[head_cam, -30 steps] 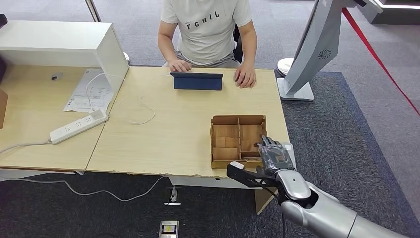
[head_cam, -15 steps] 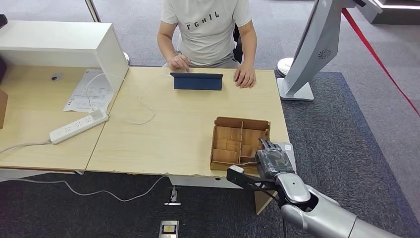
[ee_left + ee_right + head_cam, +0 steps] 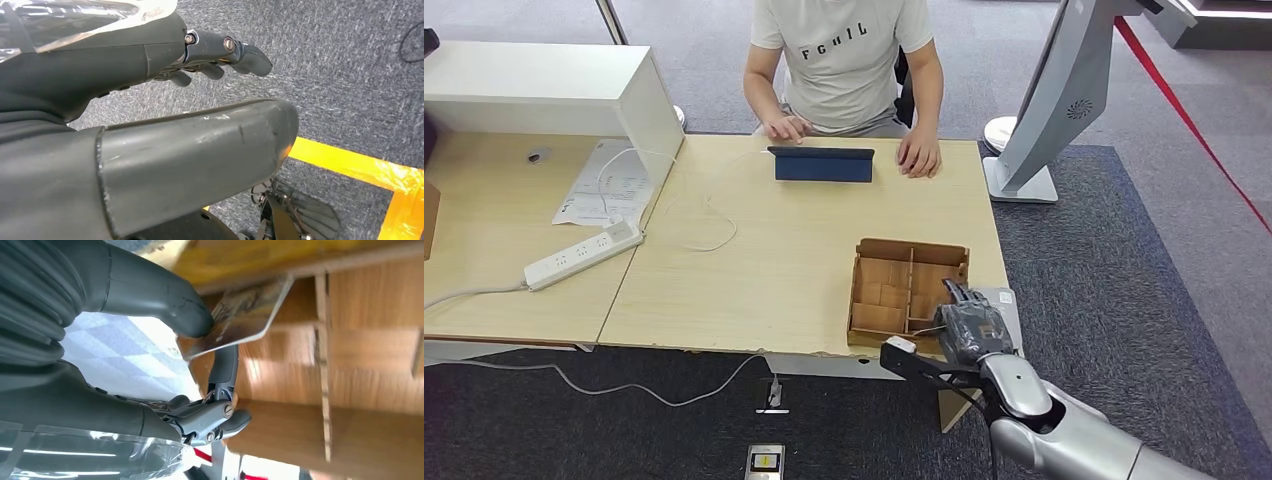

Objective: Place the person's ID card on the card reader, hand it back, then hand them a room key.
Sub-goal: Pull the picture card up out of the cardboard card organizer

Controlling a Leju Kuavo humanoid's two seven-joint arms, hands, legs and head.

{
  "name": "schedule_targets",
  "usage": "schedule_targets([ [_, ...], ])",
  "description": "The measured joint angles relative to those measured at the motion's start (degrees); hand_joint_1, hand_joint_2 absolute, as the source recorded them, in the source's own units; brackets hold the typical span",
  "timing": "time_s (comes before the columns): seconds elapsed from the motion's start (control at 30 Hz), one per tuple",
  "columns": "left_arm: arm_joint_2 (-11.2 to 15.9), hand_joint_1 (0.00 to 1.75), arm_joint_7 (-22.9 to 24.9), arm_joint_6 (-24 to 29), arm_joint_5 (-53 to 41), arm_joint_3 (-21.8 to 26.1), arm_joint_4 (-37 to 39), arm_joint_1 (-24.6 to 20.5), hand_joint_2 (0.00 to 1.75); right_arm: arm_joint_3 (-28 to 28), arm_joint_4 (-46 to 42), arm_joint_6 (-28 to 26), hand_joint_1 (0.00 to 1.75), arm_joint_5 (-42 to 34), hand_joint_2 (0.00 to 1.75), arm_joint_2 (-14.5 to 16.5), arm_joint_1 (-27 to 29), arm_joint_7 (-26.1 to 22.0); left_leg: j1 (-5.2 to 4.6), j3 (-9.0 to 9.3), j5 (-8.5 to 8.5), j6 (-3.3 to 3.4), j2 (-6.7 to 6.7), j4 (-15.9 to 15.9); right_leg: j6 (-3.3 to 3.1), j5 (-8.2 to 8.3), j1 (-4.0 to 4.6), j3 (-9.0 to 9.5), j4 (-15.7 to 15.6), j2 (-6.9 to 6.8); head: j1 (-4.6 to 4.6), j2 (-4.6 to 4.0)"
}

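Fingers (image 3: 222,371) and thumb of the right hand (image 3: 972,328) pinch a thin, glossy card (image 3: 239,316) by one rounded corner, inside the near right compartment of the wooden divided tray (image 3: 876,248). The card tilts up off the tray floor, presumably so it can be drawn out over the low partitions. It looks like a room key, though its printed face is too glared to read. The tray is light plywood with slotted dividers and stands at the near right corner of the pale wood-grain counter (image 3: 764,260); keeping cards there puts them within the right arm's reach. Across the counter the person (image 3: 844,60) rests both hands beside a dark blue folded device (image 3: 822,163), probably a stand or the card reader. The left hand (image 3: 220,47) hangs over grey carpet, its dark fingers open, nearly straight and holding nothing.
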Motion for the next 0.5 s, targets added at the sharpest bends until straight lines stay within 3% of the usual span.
schedule_targets([
  [0.23, 0.0, 0.0, -0.8, -0.9, -0.8, 0.0, 0.0, 0.0, 0.0, -0.4, 0.0, -6.7, 1.75, 5.1, 1.75, 0.0, 0.1, 0.0, 0.0, -0.01, 0.0, 0.0, 0.0, 0.0, 0.0, 0.0, 0.0, -0.01, 0.0, 0.0, 0.0, 0.0],
  [0.5, 0.0, 0.0, -0.6, -1.6, -1.3, 0.0, 0.0, 0.0, 0.0, -1.1, -0.6, -7.8, 1.75, 8.3, 1.75, 0.0, -0.1, 0.2, 0.0, -0.02, 0.0, 0.0, 0.0, 0.0, 0.0, 0.0, 0.0, -0.01, 0.0, 0.0, 0.01, 0.0],
])
